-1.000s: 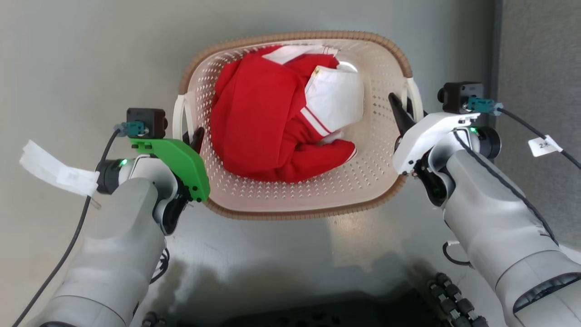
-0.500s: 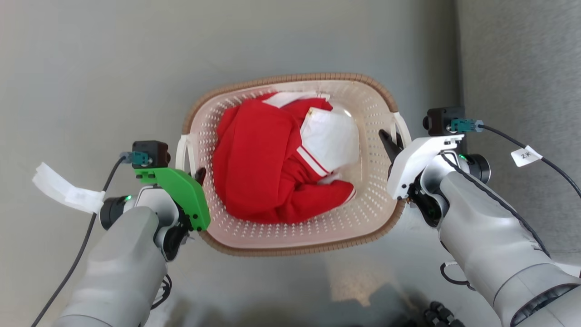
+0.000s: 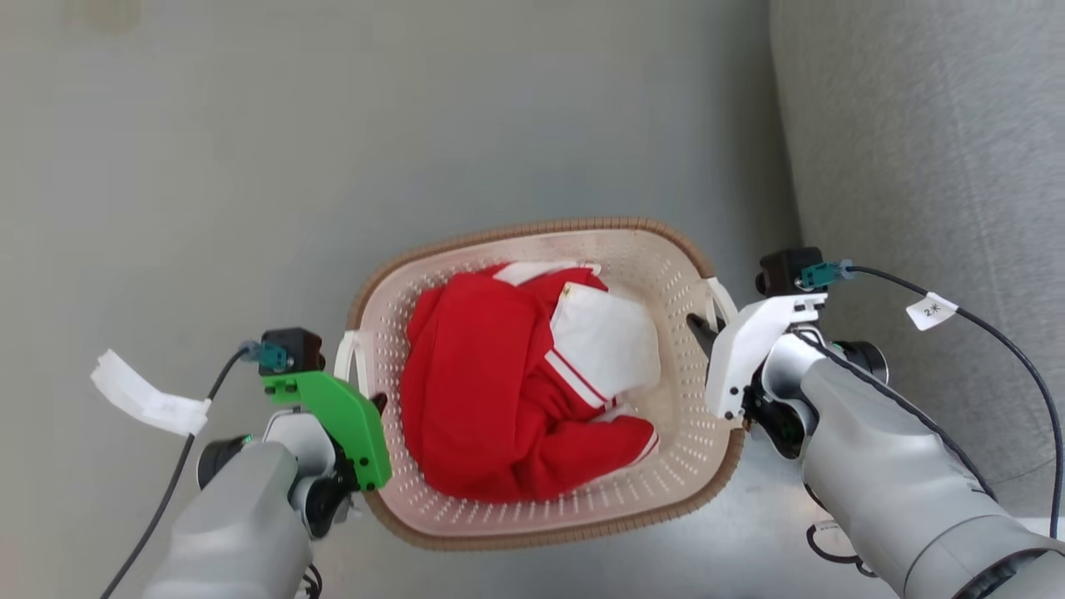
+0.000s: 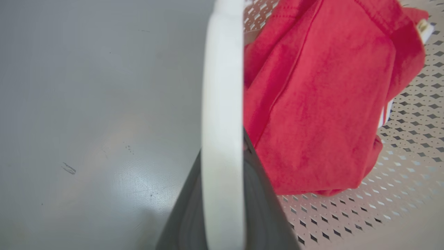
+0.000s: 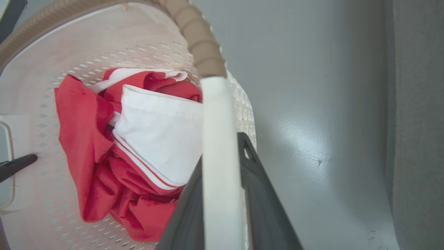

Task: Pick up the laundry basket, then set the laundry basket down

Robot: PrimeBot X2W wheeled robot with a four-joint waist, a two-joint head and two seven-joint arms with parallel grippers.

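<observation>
the laundry basket (image 3: 566,226) hangs between the two arms over the grey floor (image 3: 333,166). judging by the grips, this is the carry between lifting and setting down, though i cannot tell how far its base stands off the floor. the left claw (image 3: 373,406) is clamped on the basket's left handle (image 3: 348,366), and the left wrist view has the white bar running between its dark fingers. the right claw (image 3: 703,329) grips the basket's right handle (image 3: 722,299) the same way. inside the basket a red garment (image 3: 482,399) and a white cloth (image 3: 607,349) are heaped near the middle, so the load looks fairly even. to do this well, both arms should travel together at one height, so the rim is level and neither handle twists in its grip. thin handles can slide along the fingers, so no jerks. a textured grey surface (image 3: 915,125) lies just beyond the basket's right side and needs some room. lower straight down, let the base rest flat, and only then loosen both grips
</observation>
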